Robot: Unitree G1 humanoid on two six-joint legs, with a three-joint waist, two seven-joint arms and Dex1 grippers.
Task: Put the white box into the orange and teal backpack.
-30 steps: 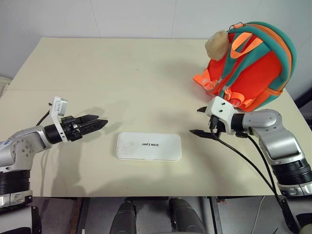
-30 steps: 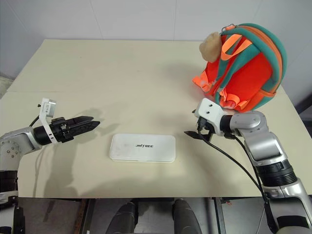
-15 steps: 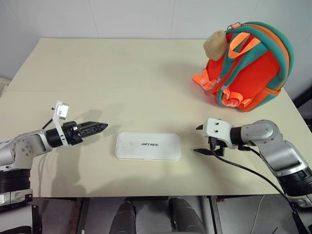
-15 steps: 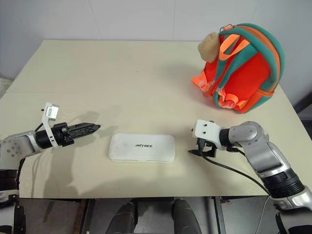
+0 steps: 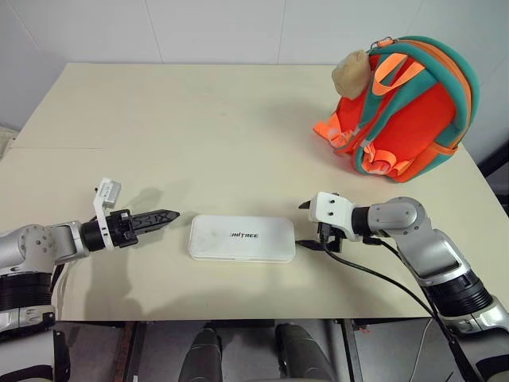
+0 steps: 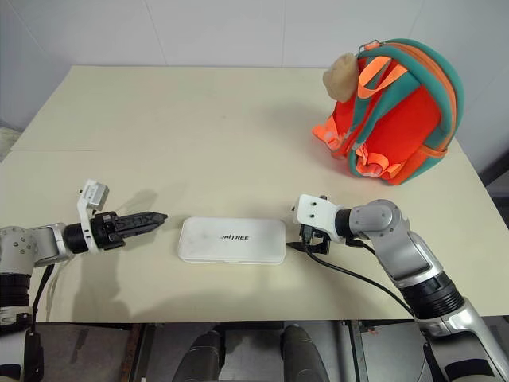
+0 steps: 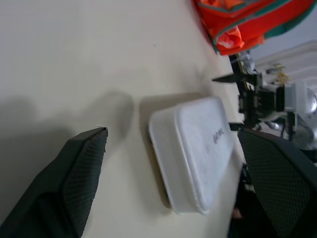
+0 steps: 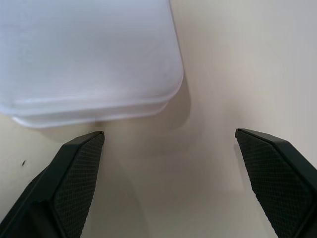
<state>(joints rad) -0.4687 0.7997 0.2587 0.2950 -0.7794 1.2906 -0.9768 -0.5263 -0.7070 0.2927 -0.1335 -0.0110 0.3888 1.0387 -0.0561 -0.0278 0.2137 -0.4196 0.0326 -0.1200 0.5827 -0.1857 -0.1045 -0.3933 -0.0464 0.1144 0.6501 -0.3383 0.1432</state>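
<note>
The white box (image 5: pixel 242 238) lies flat near the table's front edge, its lettering facing up. My left gripper (image 5: pixel 170 216) is low over the table just off the box's left end, open, with the box (image 7: pixel 198 148) ahead between its fingers (image 7: pixel 74 188). At the box's right end my right gripper (image 5: pixel 302 226) is open, one fingertip close to the box's corner (image 8: pixel 89 54). Neither gripper holds anything. The orange and teal backpack (image 5: pixel 406 103) stands upright at the table's far right, a beige plush toy (image 5: pixel 351 72) on its top.
The cream table (image 5: pixel 199 127) stretches wide between the box and the back wall. A black cable (image 5: pixel 382 278) trails from my right wrist over the front edge. Orange webbing loops (image 5: pixel 330 131) hang at the backpack's left side.
Both grippers have sunk toward the table and closed in on the box's two ends. The left wrist has rolled. The box and backpack have stayed put.
</note>
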